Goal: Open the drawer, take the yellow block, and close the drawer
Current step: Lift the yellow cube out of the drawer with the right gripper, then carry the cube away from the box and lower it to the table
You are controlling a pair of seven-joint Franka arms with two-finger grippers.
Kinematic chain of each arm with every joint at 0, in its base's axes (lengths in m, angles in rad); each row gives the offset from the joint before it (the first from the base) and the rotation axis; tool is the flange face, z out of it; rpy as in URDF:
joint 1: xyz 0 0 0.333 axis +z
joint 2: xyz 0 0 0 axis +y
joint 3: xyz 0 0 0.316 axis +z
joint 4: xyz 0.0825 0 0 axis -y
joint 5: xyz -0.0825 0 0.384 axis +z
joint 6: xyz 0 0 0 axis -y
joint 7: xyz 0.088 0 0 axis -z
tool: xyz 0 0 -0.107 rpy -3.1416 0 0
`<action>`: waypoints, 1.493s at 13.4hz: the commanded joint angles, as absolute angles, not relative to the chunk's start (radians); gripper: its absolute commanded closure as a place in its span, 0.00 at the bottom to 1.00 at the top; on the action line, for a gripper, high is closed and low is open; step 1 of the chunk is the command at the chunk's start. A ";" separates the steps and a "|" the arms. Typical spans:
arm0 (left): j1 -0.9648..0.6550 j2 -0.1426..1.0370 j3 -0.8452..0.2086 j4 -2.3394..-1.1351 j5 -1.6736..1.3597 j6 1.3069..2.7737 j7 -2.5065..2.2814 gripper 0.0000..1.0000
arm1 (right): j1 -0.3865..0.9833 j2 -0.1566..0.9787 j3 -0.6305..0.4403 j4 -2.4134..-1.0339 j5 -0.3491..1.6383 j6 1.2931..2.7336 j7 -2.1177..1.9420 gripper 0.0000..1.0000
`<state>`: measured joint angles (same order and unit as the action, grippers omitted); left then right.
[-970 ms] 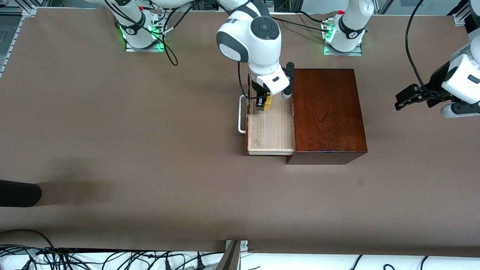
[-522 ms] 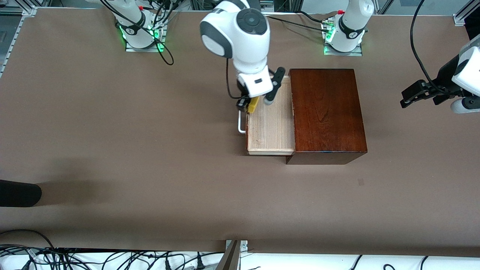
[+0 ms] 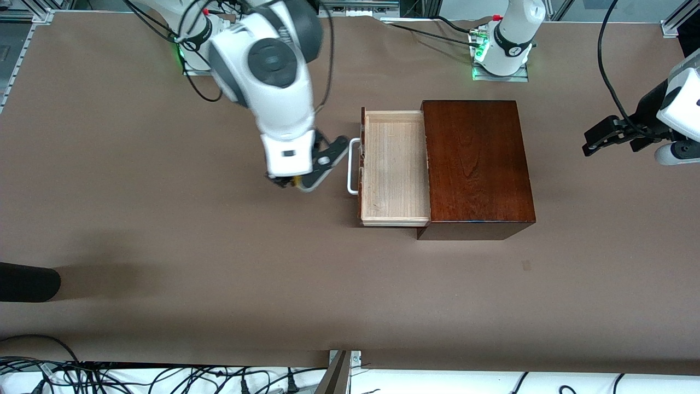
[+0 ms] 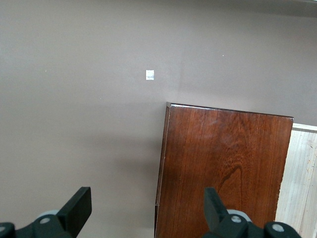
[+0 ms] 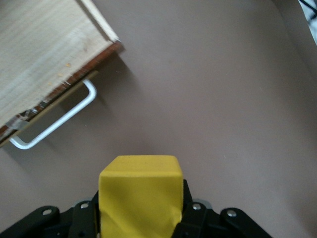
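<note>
The drawer [image 3: 394, 167] stands pulled out of the mahogany box [image 3: 476, 164], its pale tray bare and its white handle [image 3: 351, 167] toward the right arm's end. My right gripper [image 3: 290, 183] is shut on the yellow block [image 5: 140, 196] and holds it over the bare table beside the handle; the block barely shows in the front view. The drawer's front and handle [image 5: 54, 124] show in the right wrist view. My left gripper [image 3: 596, 143] is open and empty, in the air off the box's end at the left arm's side; its wrist view shows the box [image 4: 223, 168].
A dark object [image 3: 27, 282] lies at the table's edge at the right arm's end. A small pale mark [image 4: 149, 75] sits on the table near the box. Brown table surface [image 3: 219, 262] spreads around the box.
My right gripper has lifted the yellow block out of the drawer and carried it past the handle, out over the table. The left arm has stayed almost still.
</note>
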<state>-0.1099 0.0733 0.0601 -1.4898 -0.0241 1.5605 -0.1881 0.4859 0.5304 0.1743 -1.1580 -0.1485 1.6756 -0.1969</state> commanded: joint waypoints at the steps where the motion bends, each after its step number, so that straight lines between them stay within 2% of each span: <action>1: -0.104 0.077 0.060 -1.468 -0.034 1.540 -0.181 0.00 | 0.474 0.404 0.066 -1.314 -0.091 1.684 -0.192 0.78; 4: -0.104 0.077 0.060 -1.468 -0.034 1.539 -0.181 0.00 | 0.474 0.341 -0.062 -1.417 -0.028 1.718 -0.187 0.78; 11: -0.106 0.080 0.057 -1.468 -0.032 1.543 -0.179 0.00 | 0.474 0.140 -0.310 -1.857 -0.015 1.968 -0.190 0.78; 15: -0.106 0.077 0.057 -1.466 -0.032 1.545 -0.179 0.00 | 0.474 0.124 -0.423 -2.001 -0.012 2.116 -0.192 0.78; 20: -0.104 0.074 0.060 -1.466 -0.032 1.539 -0.179 0.00 | 0.472 0.136 -0.492 -2.161 0.086 2.328 -0.192 0.78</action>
